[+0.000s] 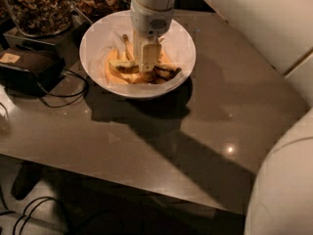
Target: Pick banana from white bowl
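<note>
The white bowl sits at the back of the dark table. A yellow banana with brown, bruised ends lies inside it. My gripper reaches straight down into the bowl from above, its tips at the middle of the banana. The wrist sits above where the tips meet the fruit.
Two glass jars of nuts stand behind the bowl at the back left. A black box with cables lies left of the bowl. The table's front edge runs across the lower part of the view. My white arm body fills the right side.
</note>
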{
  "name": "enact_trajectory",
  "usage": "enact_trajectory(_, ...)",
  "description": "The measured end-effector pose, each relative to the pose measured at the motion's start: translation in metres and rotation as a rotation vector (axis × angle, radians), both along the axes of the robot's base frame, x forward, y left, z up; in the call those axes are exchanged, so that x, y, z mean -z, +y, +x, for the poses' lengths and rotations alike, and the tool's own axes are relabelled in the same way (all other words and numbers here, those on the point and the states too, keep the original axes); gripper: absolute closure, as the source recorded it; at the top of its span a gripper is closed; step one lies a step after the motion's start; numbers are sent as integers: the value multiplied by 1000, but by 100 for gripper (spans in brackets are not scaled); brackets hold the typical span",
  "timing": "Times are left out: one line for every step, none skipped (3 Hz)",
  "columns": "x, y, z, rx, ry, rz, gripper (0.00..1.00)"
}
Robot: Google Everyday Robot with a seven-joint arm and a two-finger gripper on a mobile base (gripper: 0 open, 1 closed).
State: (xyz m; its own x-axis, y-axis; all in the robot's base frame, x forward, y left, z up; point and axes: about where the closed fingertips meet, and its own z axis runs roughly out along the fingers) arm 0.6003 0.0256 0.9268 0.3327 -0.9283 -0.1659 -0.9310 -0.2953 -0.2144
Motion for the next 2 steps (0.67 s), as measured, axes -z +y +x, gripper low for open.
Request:
enact_trajectory(-27,-9,-15,21,-54,32,100)
enact_trajectory(-53,-20,-34,31,-114,57,100)
